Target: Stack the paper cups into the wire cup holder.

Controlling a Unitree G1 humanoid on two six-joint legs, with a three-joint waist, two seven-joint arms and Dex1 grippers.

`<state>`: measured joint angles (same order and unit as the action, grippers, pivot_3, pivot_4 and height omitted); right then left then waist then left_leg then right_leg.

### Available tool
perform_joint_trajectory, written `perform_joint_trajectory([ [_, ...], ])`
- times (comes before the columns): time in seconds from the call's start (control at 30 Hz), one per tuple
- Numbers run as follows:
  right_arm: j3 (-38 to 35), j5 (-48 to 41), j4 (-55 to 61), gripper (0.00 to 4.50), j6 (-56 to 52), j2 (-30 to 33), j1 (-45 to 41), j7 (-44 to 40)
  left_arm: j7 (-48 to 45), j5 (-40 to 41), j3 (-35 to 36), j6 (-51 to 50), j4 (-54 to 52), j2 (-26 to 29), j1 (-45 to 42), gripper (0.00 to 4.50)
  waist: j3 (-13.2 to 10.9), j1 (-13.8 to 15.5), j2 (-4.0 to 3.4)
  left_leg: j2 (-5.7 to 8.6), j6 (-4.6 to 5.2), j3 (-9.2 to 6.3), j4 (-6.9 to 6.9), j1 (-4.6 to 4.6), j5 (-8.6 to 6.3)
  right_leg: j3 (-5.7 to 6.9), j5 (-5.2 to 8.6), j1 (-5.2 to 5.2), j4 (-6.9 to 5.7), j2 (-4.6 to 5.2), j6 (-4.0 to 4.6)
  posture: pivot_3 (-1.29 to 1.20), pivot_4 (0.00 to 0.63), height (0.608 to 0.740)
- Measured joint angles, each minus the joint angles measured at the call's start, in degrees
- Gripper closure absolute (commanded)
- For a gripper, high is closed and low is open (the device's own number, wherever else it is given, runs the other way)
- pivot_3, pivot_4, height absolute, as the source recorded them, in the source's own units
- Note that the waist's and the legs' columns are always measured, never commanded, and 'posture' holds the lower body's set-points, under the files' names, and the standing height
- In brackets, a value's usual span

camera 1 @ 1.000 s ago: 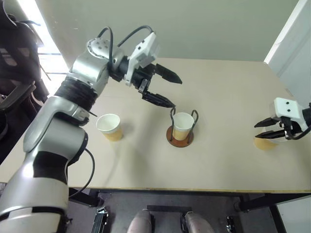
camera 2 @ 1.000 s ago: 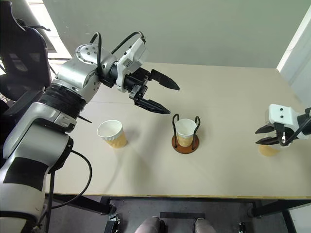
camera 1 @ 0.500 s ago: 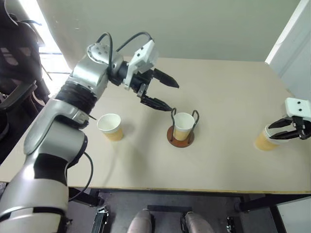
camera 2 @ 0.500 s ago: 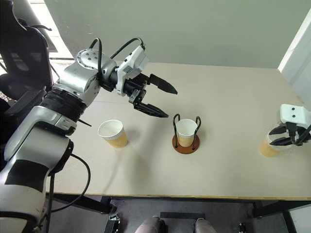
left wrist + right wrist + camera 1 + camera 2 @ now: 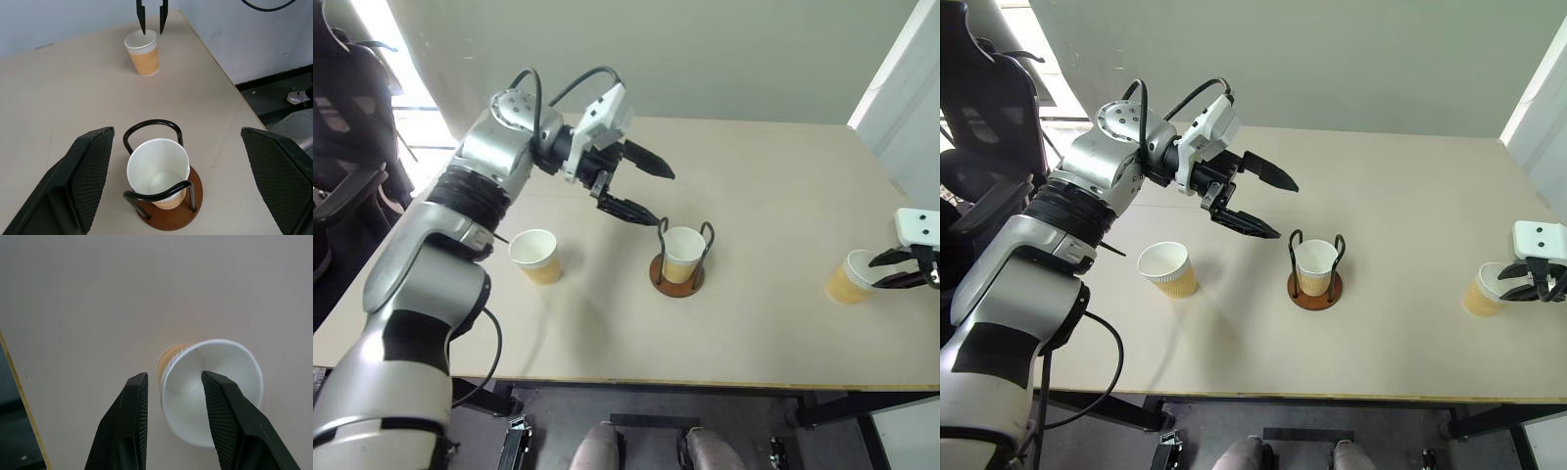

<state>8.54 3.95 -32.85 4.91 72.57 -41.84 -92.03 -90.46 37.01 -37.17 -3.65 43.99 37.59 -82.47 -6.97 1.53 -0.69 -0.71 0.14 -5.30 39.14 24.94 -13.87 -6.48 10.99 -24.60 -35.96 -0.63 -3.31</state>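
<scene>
**A:** What is the right gripper (image 5: pixel 173 418) doing?

**B:** Its two black fingers are partly open. They sit over the rim of a small tan paper cup with a white inside (image 5: pixel 851 277), near the right edge of the pale wooden table (image 5: pixel 773 196). One finger is outside the cup wall and one is over the white inside. The cup stands on the table, and I cannot tell if the fingers touch it.

**A:** And the left gripper (image 5: pixel 641 191)?

**B:** It is spread wide and holds nothing. It hangs in the air, up and to the left of the wire cup holder with the round reddish-brown base and black wire loops (image 5: pixel 676 273).

**A:** Is anything in the holder?

**B:** Yes, a second tan paper cup (image 5: pixel 159 171) stands upright inside the loops, in the middle of the table.

**A:** Any more cups?

**B:** A third tan paper cup (image 5: pixel 534 256) stands upright on the left side of the table, well apart from the holder.
</scene>
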Motion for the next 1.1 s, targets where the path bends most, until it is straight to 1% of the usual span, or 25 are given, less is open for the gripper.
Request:
perform_joint_trajectory([
  [0.9,2.04,5.61,-7.73,2.78,6.31,-4.55,-0.35,3.03,0.00,-0.11,0.00,1.01,0.25,0.55,0.46,0.05,0.00,-0.06,0.00,0.00,0.02,-0.01,-0.02,0.00,-0.01,0.00,-0.01,0.00,0.00,0.00,0.02,0.00,0.150,0.740],
  [1.0,2.43,6.44,-8.54,3.39,7.02,-4.76,-1.10,3.19,0.00,-0.13,0.00,1.00,0.25,1.01,0.47,0.00,0.00,-0.05,0.00,0.00,0.03,-0.01,-0.02,0.00,-0.02,-0.01,-0.01,0.00,0.01,0.01,0.02,0.00,0.150,0.740],
  [1.03,2.54,6.53,-8.66,3.67,7.22,-4.84,-1.38,3.22,0.00,-0.14,0.00,1.01,0.25,1.11,0.46,0.00,0.00,-0.06,0.00,0.00,0.04,0.00,-0.02,0.00,-0.02,0.00,-0.01,0.00,0.01,0.00,0.02,0.00,0.150,0.740],
  [1.1,2.74,6.67,-8.94,4.41,7.29,-5.05,-1.85,3.24,0.00,-0.15,0.00,1.01,0.25,1.28,0.47,0.00,0.00,-0.05,0.00,0.00,0.04,-0.01,-0.03,0.00,-0.02,0.00,-0.01,0.00,0.01,0.00,0.02,0.00,0.150,0.740],
])
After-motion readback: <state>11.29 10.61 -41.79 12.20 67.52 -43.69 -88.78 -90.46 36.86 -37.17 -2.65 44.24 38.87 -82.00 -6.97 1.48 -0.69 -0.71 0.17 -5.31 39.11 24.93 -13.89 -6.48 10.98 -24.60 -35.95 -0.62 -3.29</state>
